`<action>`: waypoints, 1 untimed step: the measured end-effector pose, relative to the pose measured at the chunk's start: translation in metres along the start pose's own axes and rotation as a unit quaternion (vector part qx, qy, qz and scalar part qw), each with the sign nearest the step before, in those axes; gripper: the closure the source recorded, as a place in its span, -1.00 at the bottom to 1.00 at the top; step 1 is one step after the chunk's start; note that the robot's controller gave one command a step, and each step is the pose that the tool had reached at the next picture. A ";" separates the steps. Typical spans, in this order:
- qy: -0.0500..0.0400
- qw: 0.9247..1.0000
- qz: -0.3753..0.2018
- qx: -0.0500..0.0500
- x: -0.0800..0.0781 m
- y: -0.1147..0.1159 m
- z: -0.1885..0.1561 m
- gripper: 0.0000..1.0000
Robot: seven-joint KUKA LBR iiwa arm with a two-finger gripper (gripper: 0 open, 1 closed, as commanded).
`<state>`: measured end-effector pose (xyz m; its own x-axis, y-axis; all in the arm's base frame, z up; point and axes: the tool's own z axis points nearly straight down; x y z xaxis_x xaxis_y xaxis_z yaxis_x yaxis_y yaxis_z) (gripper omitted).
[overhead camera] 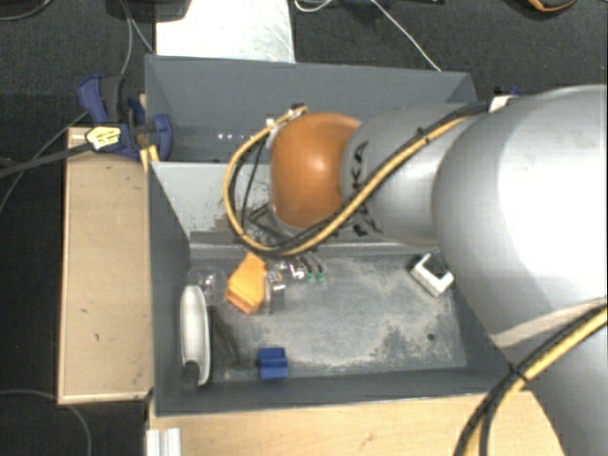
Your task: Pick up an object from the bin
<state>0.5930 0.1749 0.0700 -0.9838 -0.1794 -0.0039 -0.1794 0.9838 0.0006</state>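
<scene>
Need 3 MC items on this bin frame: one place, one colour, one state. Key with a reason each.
1. The blue block lies in the bin:
A) by the view's bottom wall
B) by the top wall
C) in the right corner

2. The block beside the gripper is:
A) green
B) orange
C) black

3. The long white thing by the left wall:
A) stands upright
B) lies flat
C) hangs over the rim

Key:
1 A, it sits right at the bottom wall, left of centre.
2 B, it is plainly orange, just left of the gripper.
3 B, its full length rests on the floor along the wall.
</scene>
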 end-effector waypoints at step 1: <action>-0.005 0.976 -0.219 -0.002 -0.002 0.003 -0.005 1.00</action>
<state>0.5944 0.1778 0.0752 -0.8129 -0.5822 -0.0153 -0.5822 0.8130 -0.0002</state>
